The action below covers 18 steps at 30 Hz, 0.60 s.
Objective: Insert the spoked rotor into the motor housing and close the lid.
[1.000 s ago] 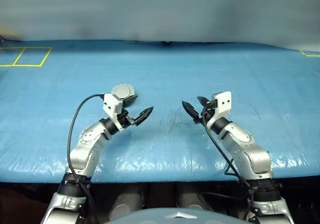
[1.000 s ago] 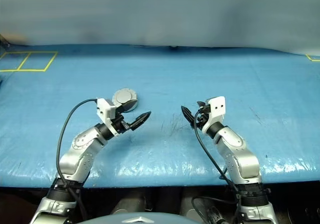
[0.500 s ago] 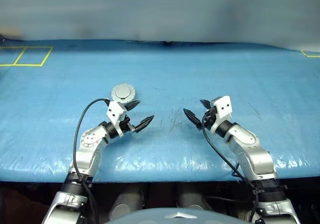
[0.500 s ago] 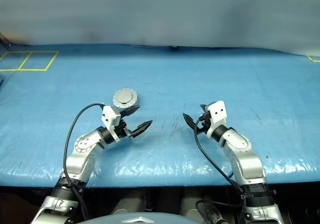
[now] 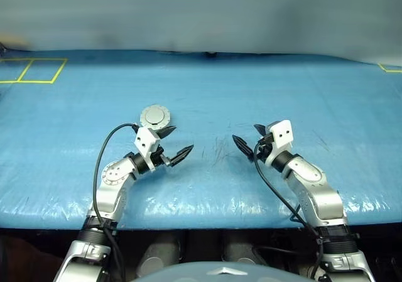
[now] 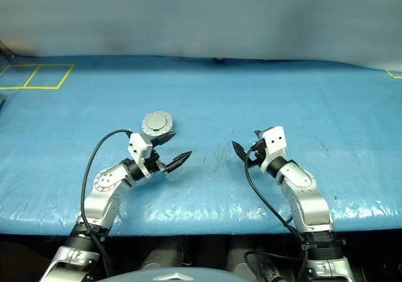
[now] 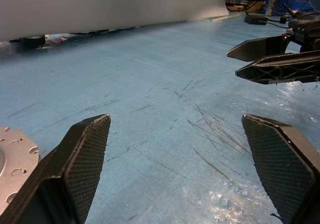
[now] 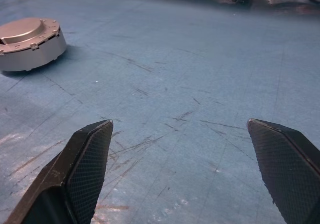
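- Compared with a second ago, our left hand (image 5: 173, 144) sits lower and closer to us, so the motor housing (image 5: 154, 115) now stands in full sight on the blue counter (image 5: 207, 93) just behind it.
- The lid (image 8: 22, 30) is already on top of the housing: in the right wrist view we see one closed grey can with a plain top and a low round boss in the middle. No copper windings are visible.
- We judge that the spoked rotor is inside, under the lid, but the pictures cannot confirm this.
- The left hand has its two black fingers spread wide, and nothing is between them. It is near the housing but does not touch it.
- Our right hand (image 5: 248, 139) has also drawn back a little toward us. Its fingers are spread as well and hold nothing; they opened slightly more during the last second.
- The two hands point toward each other over a bare, scratched part of the counter.
- For the task this looks like the end: both hands have let go and are retreating, and the assembled housing stands alone.
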{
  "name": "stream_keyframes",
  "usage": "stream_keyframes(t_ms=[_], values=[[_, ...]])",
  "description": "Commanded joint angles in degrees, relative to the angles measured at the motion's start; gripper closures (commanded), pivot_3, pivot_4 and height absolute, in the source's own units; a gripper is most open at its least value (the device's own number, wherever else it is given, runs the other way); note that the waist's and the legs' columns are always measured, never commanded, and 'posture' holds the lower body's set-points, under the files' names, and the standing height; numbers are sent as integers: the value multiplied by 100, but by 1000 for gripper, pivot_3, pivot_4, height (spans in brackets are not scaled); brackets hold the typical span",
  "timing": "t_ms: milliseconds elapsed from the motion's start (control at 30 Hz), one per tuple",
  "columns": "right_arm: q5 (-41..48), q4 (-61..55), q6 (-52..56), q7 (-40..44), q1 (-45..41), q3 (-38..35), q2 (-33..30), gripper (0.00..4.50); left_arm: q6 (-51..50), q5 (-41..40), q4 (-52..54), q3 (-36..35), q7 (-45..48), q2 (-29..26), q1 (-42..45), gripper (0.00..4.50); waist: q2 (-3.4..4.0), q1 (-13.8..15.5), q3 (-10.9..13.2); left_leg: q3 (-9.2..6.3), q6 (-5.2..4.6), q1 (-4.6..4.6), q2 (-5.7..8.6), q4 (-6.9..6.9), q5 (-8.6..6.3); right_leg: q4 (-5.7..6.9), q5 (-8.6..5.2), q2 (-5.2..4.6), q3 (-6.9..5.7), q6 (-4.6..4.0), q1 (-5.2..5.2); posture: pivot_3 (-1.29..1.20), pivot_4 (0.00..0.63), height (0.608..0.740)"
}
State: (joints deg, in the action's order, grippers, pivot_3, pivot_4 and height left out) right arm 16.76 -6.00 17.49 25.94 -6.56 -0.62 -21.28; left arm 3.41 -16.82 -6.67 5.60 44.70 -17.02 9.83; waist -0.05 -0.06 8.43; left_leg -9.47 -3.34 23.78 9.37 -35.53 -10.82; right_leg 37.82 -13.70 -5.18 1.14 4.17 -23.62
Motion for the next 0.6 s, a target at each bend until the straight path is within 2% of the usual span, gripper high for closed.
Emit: stream_keyframes(t_ms=[33, 600], values=[[-27, -162, -140, -32, -55, -118, 49, 17, 161, 25, 69, -40, 5, 45, 53, 0, 0, 0, 0, 0, 0, 0, 0, 0, 0, 1, 0, 0, 0, 0, 0, 0, 150, 740], [-91, -133, -141, -139, -65, -181, 151, 17, 194, 86, 132, -60, -15, 79, 28, 0, 0, 7, 0, 0, 0, -1, 0, -4, 0, 2, 1, 1, -1, 1, 1, 0, 150, 740]])
